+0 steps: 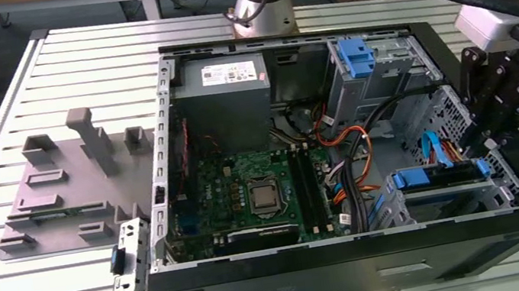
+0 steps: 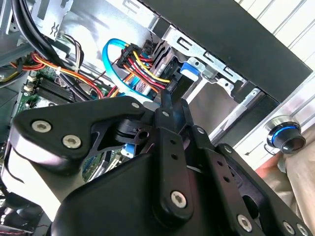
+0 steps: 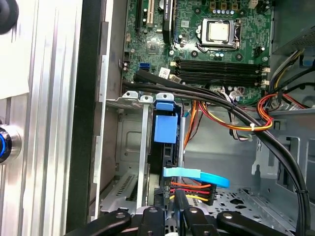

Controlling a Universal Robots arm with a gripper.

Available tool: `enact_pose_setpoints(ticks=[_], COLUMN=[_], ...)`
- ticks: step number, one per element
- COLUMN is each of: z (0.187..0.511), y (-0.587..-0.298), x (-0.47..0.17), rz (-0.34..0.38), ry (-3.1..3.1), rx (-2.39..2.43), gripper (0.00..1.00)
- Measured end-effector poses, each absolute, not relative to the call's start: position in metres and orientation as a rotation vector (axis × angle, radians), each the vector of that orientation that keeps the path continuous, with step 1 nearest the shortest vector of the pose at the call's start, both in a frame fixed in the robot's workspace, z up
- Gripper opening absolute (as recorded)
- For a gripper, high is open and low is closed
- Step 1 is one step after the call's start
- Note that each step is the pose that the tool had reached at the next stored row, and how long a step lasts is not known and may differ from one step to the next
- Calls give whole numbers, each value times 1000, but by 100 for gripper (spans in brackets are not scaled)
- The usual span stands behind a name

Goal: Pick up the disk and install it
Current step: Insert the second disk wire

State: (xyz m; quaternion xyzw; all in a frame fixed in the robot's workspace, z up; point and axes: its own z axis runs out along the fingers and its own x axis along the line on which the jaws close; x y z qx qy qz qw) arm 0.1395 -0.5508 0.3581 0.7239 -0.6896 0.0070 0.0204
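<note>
Gripper [image 3: 170,206] sits at the drive cage [image 1: 451,190] on the exterior view's right of the case [image 1: 361,269]. Its fingers look part open on the disk's [image 3: 165,130] rear edge, though the contact is partly hidden. The disk stands edge-on in the cage bay, long axis in line with the fingers. Cage walls flank it closely; cables [image 3: 197,189] crowd the connector end.
</note>
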Motion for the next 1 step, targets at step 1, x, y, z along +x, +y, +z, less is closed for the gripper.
enact_pose_setpoints(ticks=[1], z=[358], y=[-551], x=[140], rz=[22], ry=[-2139], rx=[2245], gripper=[23])
